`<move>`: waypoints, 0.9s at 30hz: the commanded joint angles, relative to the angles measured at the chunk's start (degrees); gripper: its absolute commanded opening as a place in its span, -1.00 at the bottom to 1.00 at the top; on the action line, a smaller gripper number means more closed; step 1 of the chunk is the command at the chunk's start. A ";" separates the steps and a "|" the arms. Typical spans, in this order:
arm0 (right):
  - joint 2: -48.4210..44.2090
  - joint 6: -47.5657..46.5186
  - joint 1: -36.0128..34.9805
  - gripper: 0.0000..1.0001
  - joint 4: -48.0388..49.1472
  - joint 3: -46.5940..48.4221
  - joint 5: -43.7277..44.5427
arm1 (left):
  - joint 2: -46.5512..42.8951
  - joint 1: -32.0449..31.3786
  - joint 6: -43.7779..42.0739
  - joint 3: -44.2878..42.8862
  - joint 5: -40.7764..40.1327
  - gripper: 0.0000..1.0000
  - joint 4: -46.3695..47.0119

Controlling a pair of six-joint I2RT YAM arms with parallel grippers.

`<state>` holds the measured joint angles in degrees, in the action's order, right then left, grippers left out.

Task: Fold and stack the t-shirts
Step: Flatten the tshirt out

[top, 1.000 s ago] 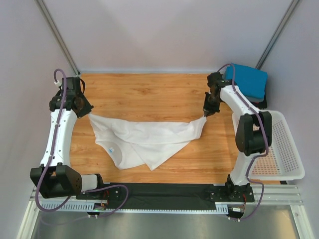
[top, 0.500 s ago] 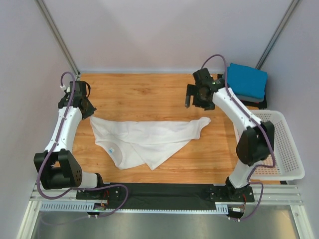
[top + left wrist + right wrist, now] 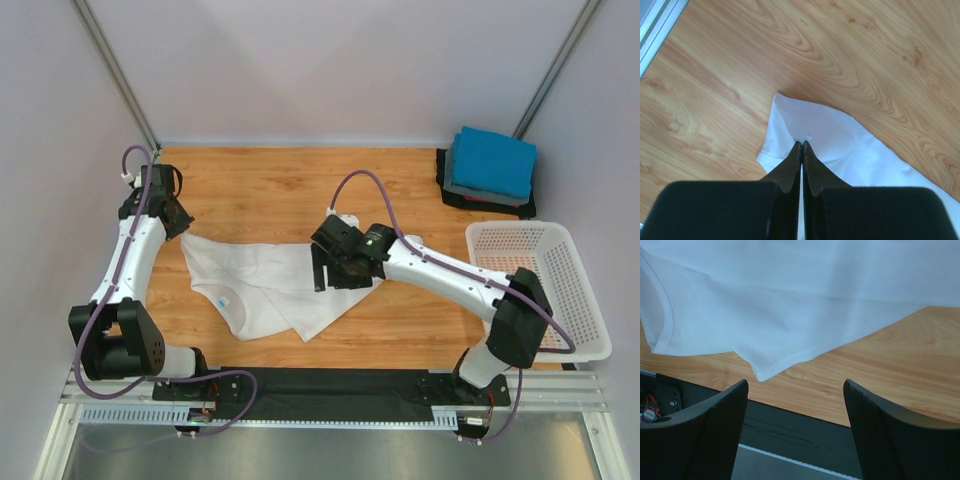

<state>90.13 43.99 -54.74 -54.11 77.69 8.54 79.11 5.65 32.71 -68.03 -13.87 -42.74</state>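
Observation:
A large white t-shirt (image 3: 262,285) lies crumpled and spread across the middle of the wooden table. My left gripper (image 3: 181,229) is at its left corner, shut on a pinch of the white cloth (image 3: 815,125) that bunches at the fingertips (image 3: 801,143). My right gripper (image 3: 335,275) hovers over the shirt's right half with its jaws wide open and nothing between them (image 3: 795,382). Below it, the right wrist view shows the shirt's hem and a corner (image 3: 790,300). Folded blue (image 3: 492,160), grey (image 3: 470,190) and black (image 3: 443,168) t-shirts are stacked at the back right.
A white perforated basket (image 3: 580,300) stands at the right edge of the table. A black strip (image 3: 330,385) runs along the near edge between the arm bases. Grey walls close in the back and both sides.
The right gripper has let go of the shirt's right corner, opened, and swung from the back right to over the shirt's middle. The freed corner has dropped onto the table. The left gripper keeps its hold.

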 commanded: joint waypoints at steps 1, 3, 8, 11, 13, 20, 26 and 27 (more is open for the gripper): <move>3.02 2.33 -1.85 0.56 3.54 1.24 -3.49 | -2.55 0.24 0.16 1.75 -1.60 -1.00 2.84; 4.96 0.85 -4.05 0.53 4.62 1.84 -5.89 | -4.22 0.24 0.51 3.33 -2.04 -1.00 4.68; 12.26 -2.41 -7.74 0.40 1.55 7.11 -12.83 | -6.77 0.15 1.13 5.98 -0.81 -1.00 6.71; 15.77 -4.17 -10.37 0.39 -2.48 10.97 -12.75 | -6.78 0.24 0.78 5.36 -1.86 -1.00 5.66; 17.79 -5.48 -11.44 0.38 -4.68 11.95 -11.88 | -7.04 0.24 0.60 5.28 -1.95 -1.00 5.56; 23.25 -8.92 -16.10 0.37 -7.42 13.36 -5.99 | -7.48 0.24 0.78 5.72 -0.99 -1.00 6.00; 26.68 -10.67 -16.63 0.33 -7.07 14.42 -3.70 | -7.48 0.24 0.78 5.80 -0.28 -1.00 6.09; 27.29 -11.11 -16.54 0.30 -6.72 14.51 -3.35 | -7.48 0.24 0.78 5.80 -0.28 -1.00 6.09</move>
<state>116.29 35.00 -71.40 -60.64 89.54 2.20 73.38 5.65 33.15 -61.87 -14.20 -38.28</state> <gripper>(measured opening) 0.664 0.006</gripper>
